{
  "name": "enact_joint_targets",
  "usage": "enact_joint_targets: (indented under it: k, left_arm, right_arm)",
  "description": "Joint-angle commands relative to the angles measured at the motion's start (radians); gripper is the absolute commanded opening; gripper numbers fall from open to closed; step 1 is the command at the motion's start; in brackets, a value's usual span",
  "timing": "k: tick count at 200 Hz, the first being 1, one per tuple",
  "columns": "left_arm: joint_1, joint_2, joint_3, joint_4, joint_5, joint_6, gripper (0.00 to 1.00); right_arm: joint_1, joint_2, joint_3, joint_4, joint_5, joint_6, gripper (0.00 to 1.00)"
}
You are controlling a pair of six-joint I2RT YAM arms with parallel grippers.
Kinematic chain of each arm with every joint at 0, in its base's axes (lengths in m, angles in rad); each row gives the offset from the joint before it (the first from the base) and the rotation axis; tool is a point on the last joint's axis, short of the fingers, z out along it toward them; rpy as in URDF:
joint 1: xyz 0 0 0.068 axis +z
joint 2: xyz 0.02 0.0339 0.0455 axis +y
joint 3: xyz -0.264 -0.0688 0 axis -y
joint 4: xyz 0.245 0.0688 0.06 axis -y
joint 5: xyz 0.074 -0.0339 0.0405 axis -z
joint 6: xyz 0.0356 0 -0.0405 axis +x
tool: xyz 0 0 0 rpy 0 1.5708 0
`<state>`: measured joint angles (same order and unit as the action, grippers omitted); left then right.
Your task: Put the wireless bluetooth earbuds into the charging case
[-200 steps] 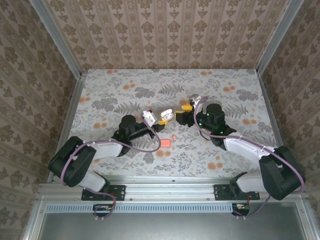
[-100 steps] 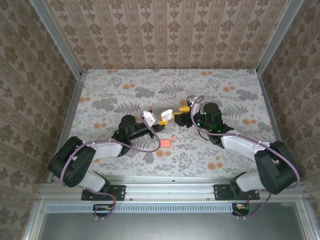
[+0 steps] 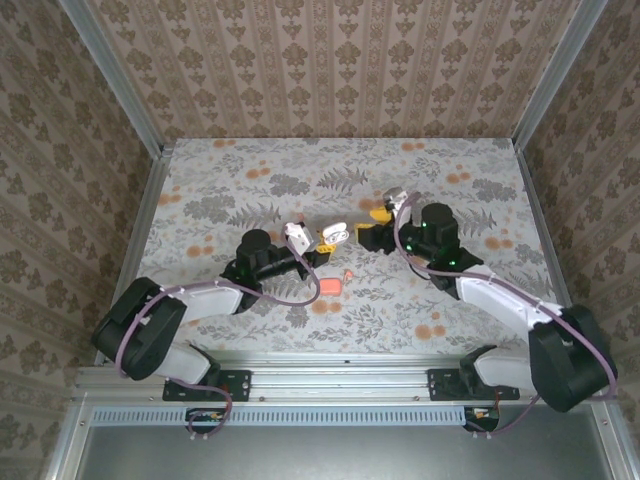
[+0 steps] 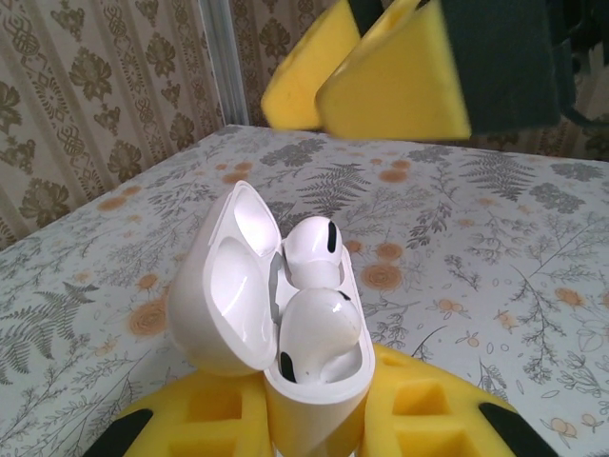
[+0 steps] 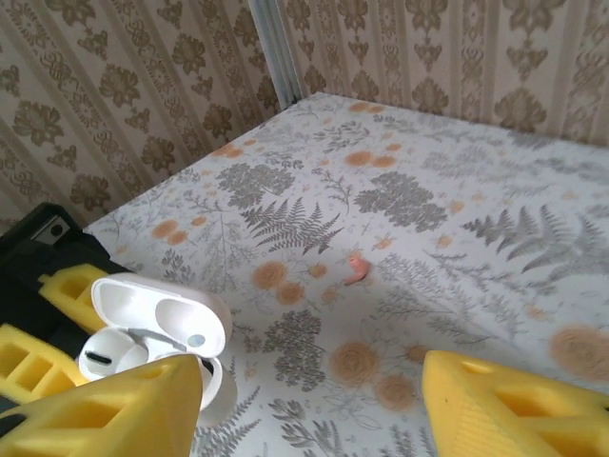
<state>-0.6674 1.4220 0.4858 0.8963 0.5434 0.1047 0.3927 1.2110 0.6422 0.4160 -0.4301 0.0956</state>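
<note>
White buds (image 4: 319, 324) sit in the open case (image 4: 224, 286), which the left fingers (image 4: 419, 419) clamp at lower centre. Right fingers (image 5: 514, 409) hang spread, empty. Seating looks nearly done; next likely needs a gentle press, or fetching the pink bud (image 5: 357, 269) mid-frame on the bench (image 5: 457, 190).

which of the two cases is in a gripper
The white case, lid open, clamped in the left gripper; the coral case lies loose on the table.
</note>
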Motion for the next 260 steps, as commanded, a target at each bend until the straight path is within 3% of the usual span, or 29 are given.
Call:
enact_joint_targets:
  k: [1,47,89,152,260]
  left_arm:
    - [-0.007,-0.043,0.030,-0.042,0.051,0.022,0.08]
    - [-0.008,-0.066,0.038,-0.089,0.068,0.033,0.08]
    - [-0.009,-0.079,0.052,-0.124,0.092,0.041,0.08]
    - [-0.012,-0.084,0.057,-0.136,0.171,0.050,0.08]
    - [-0.028,-0.077,0.067,-0.144,0.193,0.054,0.08]
  right_arm:
    - [-0.015,-0.071,0.012,-0.147,-0.074,-0.150,0.67]
    - [-0.085,-0.162,-0.012,-0.210,-0.192,-0.284,0.80]
    - [-0.117,-0.149,0.060,-0.421,-0.322,-0.471,0.80]
    - [-0.114,-0.056,0.174,-0.685,-0.413,-0.743,0.79]
    - [0.002,0.195,0.327,-0.732,-0.474,-0.859,0.76]
